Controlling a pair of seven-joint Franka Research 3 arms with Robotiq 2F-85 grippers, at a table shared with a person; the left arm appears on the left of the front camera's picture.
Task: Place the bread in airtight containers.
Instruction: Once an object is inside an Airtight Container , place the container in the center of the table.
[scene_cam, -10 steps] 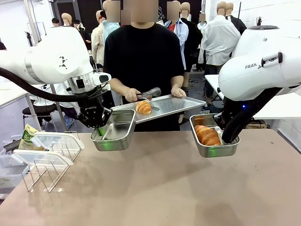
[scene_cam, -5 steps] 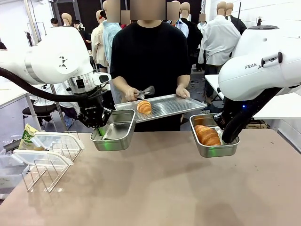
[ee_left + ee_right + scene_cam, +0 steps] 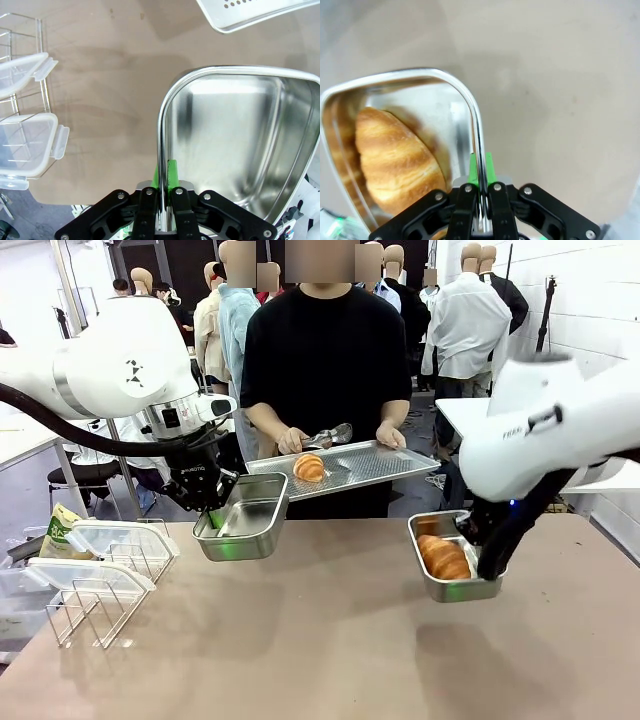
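Note:
My left gripper (image 3: 216,521) (image 3: 163,190) is shut on the rim of an empty steel container (image 3: 243,519) (image 3: 235,150), held above the table at the left. At the right, my right gripper (image 3: 484,562) (image 3: 481,187) is shut on the rim of a second container (image 3: 470,587) (image 3: 415,80), low over the table. A golden roll of bread (image 3: 442,556) (image 3: 395,157) lies in it. Another roll (image 3: 308,467) rests on the perforated tray (image 3: 370,462) that the person holds behind the table. The person's other hand holds tongs (image 3: 326,436) above that roll.
Two clear white-rimmed lids (image 3: 115,536) (image 3: 25,150) stand in a wire rack (image 3: 95,610) at the table's left. A green-and-white packet (image 3: 62,525) lies behind them. The tray's corner (image 3: 240,15) hangs just beyond the left container. Bare tabletop (image 3: 330,640) spreads across the middle and front.
My right arm has lowered its container with the bread toward the table. The person shifted right, and the tongs have moved along above the roll on the tray. The left arm has stayed still.

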